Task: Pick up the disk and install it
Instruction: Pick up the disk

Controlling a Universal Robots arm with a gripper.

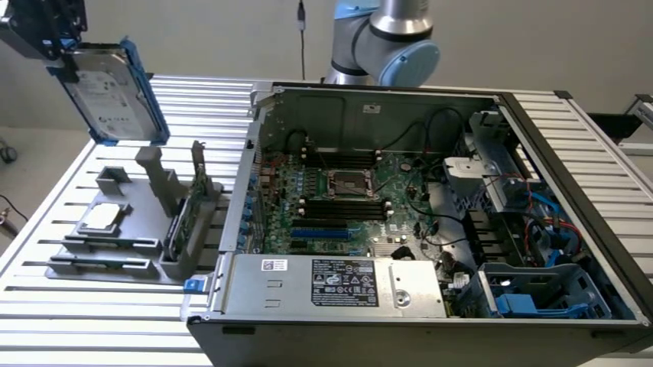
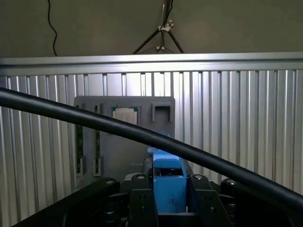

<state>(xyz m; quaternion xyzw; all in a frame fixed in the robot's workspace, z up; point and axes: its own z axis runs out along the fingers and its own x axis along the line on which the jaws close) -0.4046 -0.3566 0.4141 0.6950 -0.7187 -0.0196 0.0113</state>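
Note:
The disk (image 1: 108, 93), a silver-grey drive with a white label in a blue carrier, hangs in the air at the exterior view's upper left, standing on edge above the grey holder (image 1: 153, 172). My gripper (image 1: 67, 63) is shut on its upper end. In the wrist view the carrier's blue edge (image 2: 168, 179) sits between my black fingers (image 2: 142, 205), with the gripper (image 2: 169, 201) closed around it and the holder (image 2: 125, 151) far below.
The holder also carries a small silver chip (image 1: 102, 219) and an upright green card (image 1: 190, 222). To the exterior view's right lies the open computer case (image 1: 268, 115) with motherboard and a blue drive bay (image 1: 536, 294). A black cable (image 2: 85, 117) crosses the wrist view.

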